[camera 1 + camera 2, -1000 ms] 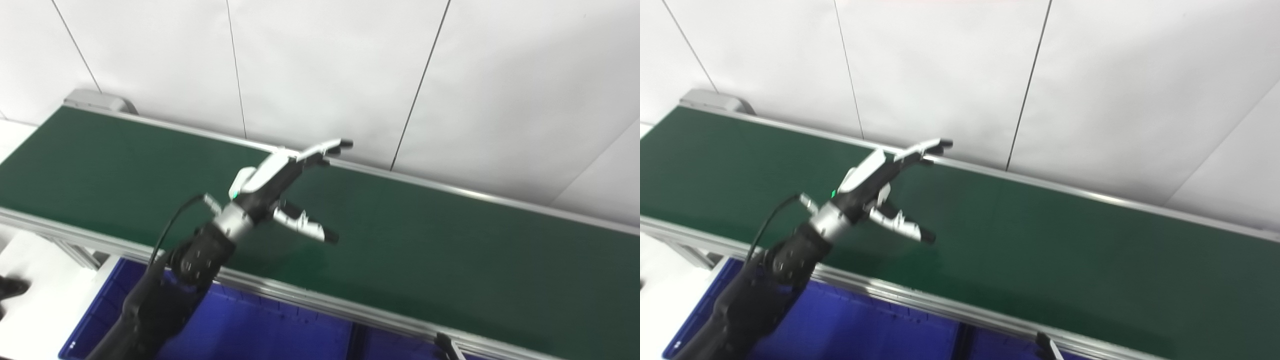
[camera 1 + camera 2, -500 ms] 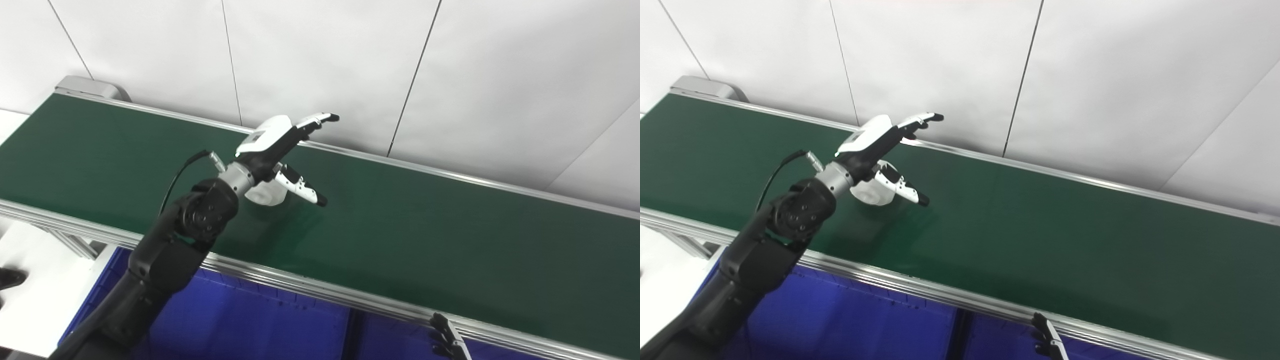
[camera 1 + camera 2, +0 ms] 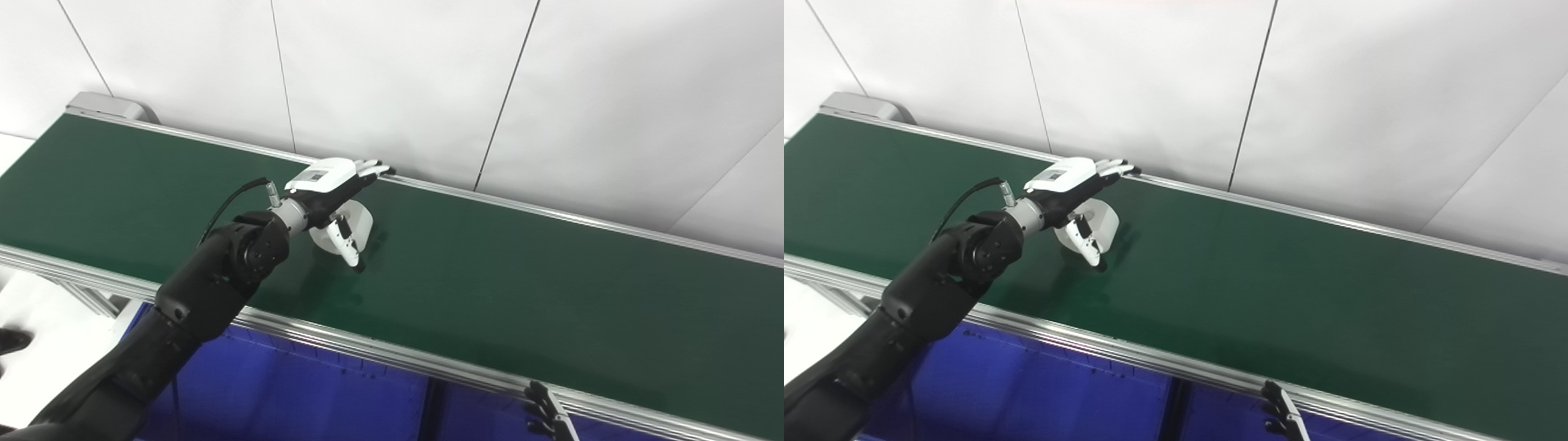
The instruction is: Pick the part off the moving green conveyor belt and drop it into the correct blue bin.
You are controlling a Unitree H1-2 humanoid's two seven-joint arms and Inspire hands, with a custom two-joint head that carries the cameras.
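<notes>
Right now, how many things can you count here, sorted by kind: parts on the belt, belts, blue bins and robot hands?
White part on the belt: 1
Green belt: 1
Blue bins: 2, going by the divider in front of the belt
Robot hands: 2, the left hand over the part, the right hand only just showing at the bottom edge
Total: 6

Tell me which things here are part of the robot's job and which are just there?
Part of the job:
- small white rounded plastic part on the belt
- long dark green conveyor belt
- deep blue plastic bin below the belt's near edge
- left hand reaching over the part, not yet closed on it

Just there:
- white panelled wall
- right hand, only its dark fingers showing, waiting
</notes>
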